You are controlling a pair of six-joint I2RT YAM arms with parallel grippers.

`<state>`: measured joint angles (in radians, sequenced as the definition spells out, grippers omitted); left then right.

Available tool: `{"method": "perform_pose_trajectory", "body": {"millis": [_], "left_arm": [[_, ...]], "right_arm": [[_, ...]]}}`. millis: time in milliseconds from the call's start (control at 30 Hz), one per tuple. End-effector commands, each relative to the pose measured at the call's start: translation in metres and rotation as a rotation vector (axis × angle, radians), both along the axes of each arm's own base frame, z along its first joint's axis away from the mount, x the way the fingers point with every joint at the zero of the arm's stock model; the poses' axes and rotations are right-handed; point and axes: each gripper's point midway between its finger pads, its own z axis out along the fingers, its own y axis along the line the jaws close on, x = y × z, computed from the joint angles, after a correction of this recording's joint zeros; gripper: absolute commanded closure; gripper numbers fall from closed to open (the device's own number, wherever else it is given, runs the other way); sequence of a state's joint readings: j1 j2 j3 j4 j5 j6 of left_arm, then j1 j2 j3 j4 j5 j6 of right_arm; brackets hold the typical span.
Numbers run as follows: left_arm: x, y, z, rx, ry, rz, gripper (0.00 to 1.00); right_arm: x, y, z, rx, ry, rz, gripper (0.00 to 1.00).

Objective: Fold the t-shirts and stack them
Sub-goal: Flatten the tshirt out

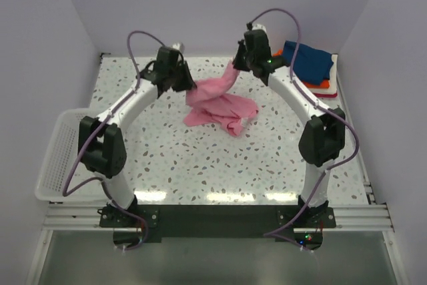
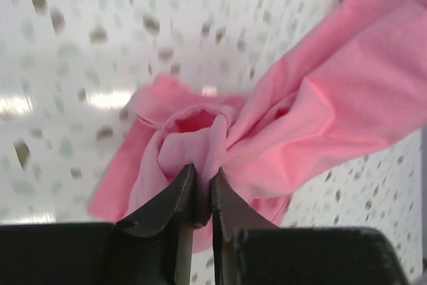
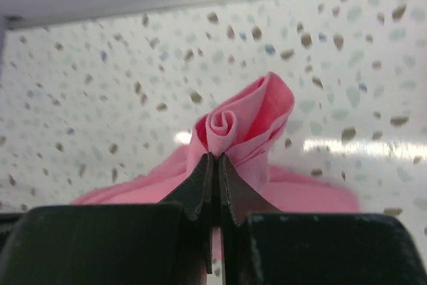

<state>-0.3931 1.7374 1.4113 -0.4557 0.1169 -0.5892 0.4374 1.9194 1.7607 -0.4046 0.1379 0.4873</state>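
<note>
Left gripper (image 2: 201, 175) and right gripper (image 3: 213, 159) each clamp a bunch of the pink t-shirt (image 1: 217, 101), half-lifted over the far middle of the table (image 1: 200, 165). Spreading may tug cloth from such small pinches.

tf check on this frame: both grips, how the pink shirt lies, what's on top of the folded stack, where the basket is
1. The left gripper and the right gripper are each shut on the pink shirt. True.
2. The pink shirt lies flat and spread out on the table. False: it is bunched, with its upper part raised between the two grippers.
3. A navy shirt tops the folded stack at the far right corner. True.
4. The basket sits at the right side of the table. False: it is at the left edge.
</note>
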Motion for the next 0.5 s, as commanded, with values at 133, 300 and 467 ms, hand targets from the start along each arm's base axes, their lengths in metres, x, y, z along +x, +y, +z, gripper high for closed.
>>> {"method": "perform_pose_trajectory", "body": {"millis": [133, 300, 467], "left_arm": [[0.087, 0.027, 0.239, -0.078, -0.487, 0.093, 1.0], [0.051, 0.047, 0.284, -0.074, -0.595, 0.12, 1.0], [0.01, 0.038, 0.223, -0.146, -0.49, 0.053, 1.0]], "right_arm": [[0.036, -0.014, 0.196, 0.132, -0.336, -0.003, 1.0], [0.006, -0.052, 0.241, 0.172, -0.429, -0.043, 1.0], [-0.045, -0.075, 0.158, 0.146, -0.264, -0.069, 1.0]]}}
